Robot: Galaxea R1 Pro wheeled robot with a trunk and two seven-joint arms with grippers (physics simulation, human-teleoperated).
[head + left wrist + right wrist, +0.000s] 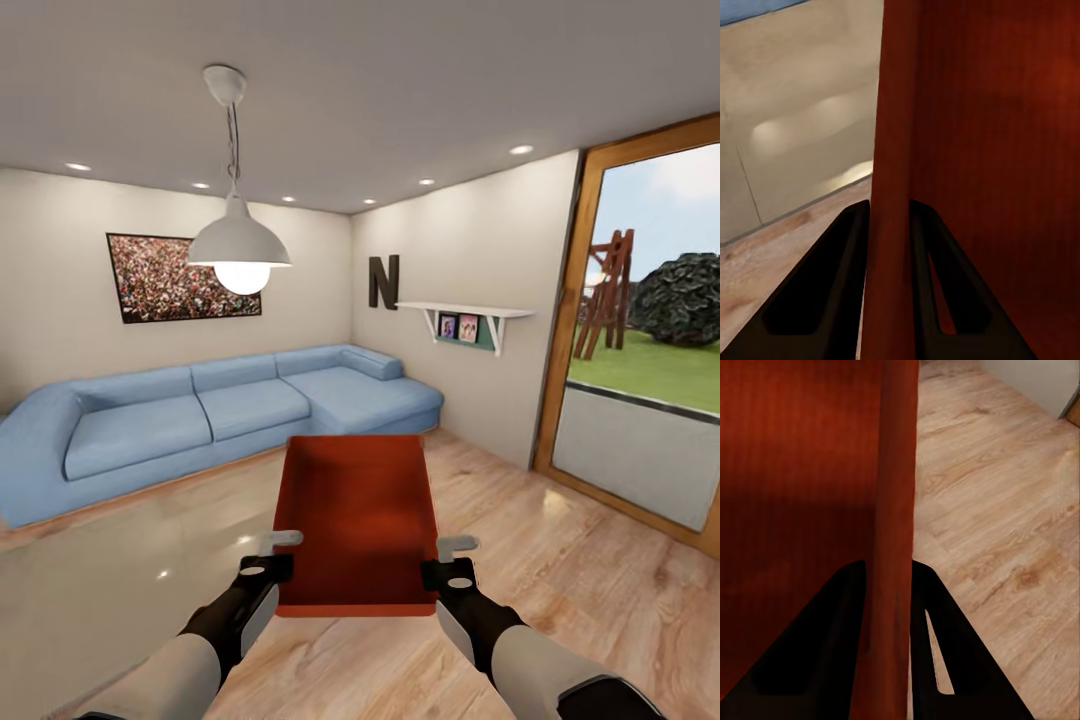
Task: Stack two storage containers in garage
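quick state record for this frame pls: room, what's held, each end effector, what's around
room: living room, light wood plank floor
held: one orange-red storage container, open top up, carried off the floor ahead of the robot
left end effector: shut on the container's left wall, one finger either side
right end effector: shut on the container's right wall, one finger either side
ahead: blue sofa along the far wall
right: glass door, lawn outside
overhead: pendant lamp

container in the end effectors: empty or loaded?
Empty. The head view looks into the open-topped storage container held between the left end effector and right end effector; only bare orange-red bottom shows.
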